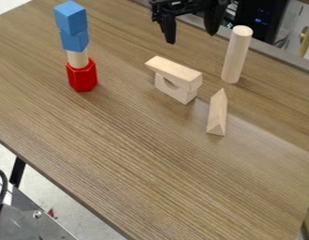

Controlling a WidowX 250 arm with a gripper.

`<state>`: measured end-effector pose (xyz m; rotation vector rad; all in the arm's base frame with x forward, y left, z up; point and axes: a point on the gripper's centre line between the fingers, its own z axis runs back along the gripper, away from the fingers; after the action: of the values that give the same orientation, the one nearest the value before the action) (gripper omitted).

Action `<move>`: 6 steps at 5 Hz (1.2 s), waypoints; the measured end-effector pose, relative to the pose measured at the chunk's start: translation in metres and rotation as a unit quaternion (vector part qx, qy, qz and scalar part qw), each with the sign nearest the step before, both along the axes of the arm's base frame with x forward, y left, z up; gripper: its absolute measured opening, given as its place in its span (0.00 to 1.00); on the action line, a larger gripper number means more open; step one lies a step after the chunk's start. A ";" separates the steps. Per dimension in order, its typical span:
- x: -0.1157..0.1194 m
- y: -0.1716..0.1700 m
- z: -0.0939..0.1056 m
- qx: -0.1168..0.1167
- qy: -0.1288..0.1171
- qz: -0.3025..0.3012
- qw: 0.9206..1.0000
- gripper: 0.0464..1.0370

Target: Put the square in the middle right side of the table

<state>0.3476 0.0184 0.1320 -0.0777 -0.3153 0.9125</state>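
Simply blue — the topmost cube (70, 18).

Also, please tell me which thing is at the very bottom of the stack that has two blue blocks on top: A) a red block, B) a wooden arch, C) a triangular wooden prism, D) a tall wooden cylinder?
A, because the red block stands on the table, below the blue blocks.

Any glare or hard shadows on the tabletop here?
Camera view: a pale sheen lies on the table, from around the triangular wooden block toward the picture's right edge; shadows beside the blocks look soft and faint, none hard-edged.
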 end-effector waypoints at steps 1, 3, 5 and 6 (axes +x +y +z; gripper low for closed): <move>-0.003 -0.001 -0.012 0.000 0.020 -0.001 1.000 0.96; -0.056 0.015 -0.009 -0.022 0.065 0.043 0.997 0.96; -0.081 0.017 0.012 -0.038 0.072 0.088 0.993 0.96; -0.088 0.024 0.020 -0.021 0.096 0.118 0.988 0.96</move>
<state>0.2595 0.0426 0.1522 0.0105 -0.1265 1.1529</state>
